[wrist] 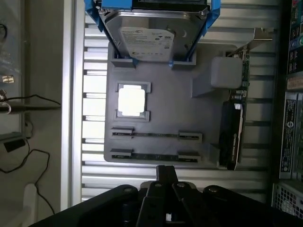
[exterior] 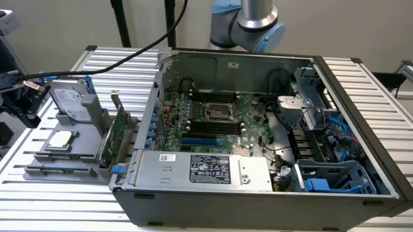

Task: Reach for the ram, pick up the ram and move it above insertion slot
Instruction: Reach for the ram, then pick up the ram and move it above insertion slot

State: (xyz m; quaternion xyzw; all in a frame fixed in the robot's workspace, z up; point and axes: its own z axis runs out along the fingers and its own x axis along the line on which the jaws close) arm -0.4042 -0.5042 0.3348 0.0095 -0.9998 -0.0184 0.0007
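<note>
Gripper (wrist: 165,171), pressed together and empty, is hovering at the gray tray (wrist: 165,109) edge, nearest ram (wrist: 154,155) lying just ahead, long axis crosswise to it.

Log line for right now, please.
stage: reach | tool: apart from ram, closest to it | ram: seated in fixture tray beside second ram stick

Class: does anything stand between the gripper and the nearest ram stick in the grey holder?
Nothing visible does. The gripper hangs near the edge of the grey holder, and the nearest ram stick lies uncovered.
</note>
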